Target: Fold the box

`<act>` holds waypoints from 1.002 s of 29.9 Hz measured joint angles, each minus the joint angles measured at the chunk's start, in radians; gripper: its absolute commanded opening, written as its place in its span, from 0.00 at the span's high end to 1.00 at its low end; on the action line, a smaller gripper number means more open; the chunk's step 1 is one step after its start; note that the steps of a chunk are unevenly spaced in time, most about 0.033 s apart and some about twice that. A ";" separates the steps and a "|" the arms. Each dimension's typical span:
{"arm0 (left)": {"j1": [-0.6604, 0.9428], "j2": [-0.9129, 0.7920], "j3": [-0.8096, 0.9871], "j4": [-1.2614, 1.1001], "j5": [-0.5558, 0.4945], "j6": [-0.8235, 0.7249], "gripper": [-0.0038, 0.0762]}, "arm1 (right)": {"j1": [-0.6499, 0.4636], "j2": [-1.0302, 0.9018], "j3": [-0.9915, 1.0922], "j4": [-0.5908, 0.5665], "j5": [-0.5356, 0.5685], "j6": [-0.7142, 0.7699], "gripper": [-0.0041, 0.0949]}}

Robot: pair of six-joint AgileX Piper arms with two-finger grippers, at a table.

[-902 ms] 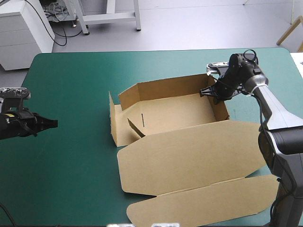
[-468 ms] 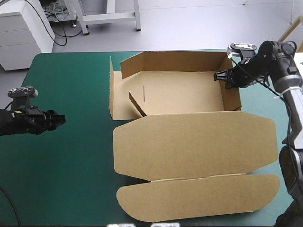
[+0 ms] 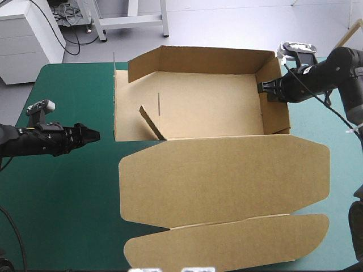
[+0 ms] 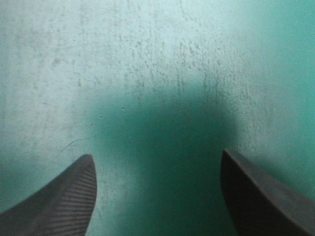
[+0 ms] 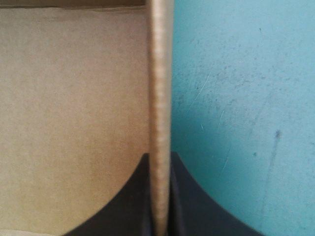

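Teal-green cover runs across the bench (image 3: 62, 198), and the box (image 3: 210, 107) sits on its far half, a little right of centre. It is partly formed into an open tray. The far wall (image 3: 198, 59) and the right wall (image 3: 276, 110) stand upright, but the left wall (image 3: 115, 107) still lies flat. A small tab (image 3: 150, 122) leans loose inside the tray near that left end. It looks untucked, though the high view is too coarse to be sure. The lid (image 3: 227, 181) lies flat toward the near edge, with its tuck flap (image 3: 227, 243) flat beyond it.

The right gripper (image 3: 265, 90) pinches the right wall near the far corner, its fingers (image 5: 133, 206) all but closed with the board's edge between them. The left gripper (image 3: 95, 135) hangs over bare cover just beside the left wall, apart from it, and its fingers (image 4: 59, 201) are spread wide and hold nothing.

By this reading the far and right walls are up, while the left end probably has yet to be tucked and locked.
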 measured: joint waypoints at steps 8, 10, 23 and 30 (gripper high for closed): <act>0.000 0.000 0.000 -0.058 0.051 0.035 0.32 | 0.074 -0.013 0.116 0.008 -0.042 -0.023 0.98; 0.000 0.000 0.000 -0.070 0.057 0.038 0.32 | 0.104 -0.013 0.140 0.010 -0.081 -0.023 0.98; 0.000 0.000 0.000 -0.081 0.082 0.039 0.32 | 0.226 0.035 0.223 0.015 -0.284 -0.002 0.98; 0.000 0.000 0.000 -0.079 0.082 0.056 0.32 | 0.236 0.092 0.225 0.015 -0.315 0.015 0.98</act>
